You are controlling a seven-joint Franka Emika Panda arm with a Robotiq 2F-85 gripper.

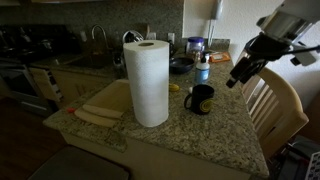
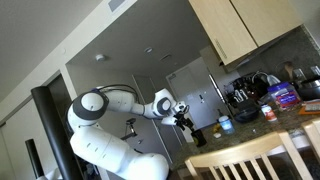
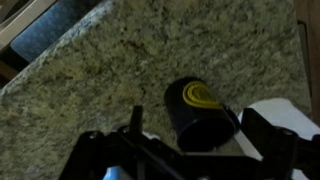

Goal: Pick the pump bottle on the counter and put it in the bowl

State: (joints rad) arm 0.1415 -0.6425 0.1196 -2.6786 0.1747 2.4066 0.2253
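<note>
1. While held in the air over the counter (image 1: 228,130), beside the mug (image 1: 199,99): gripper (image 1: 238,76), jaws apart, nothing between them.
2. Pump bottle (image 1: 203,69): upright on counter, blue body, white top; just behind mug, just beside bowl (image 1: 181,66), not in it; near gripper, not touching.
3. Bowl: dark, shallow, on counter behind roll (image 1: 149,82).
4. Mug: black, upright; yellow showing at its top in wrist view.
5. Roll: white paper towel, upright, near counter's front.
6. Board (image 1: 103,108): pale wood, flat beside roll.
</note>
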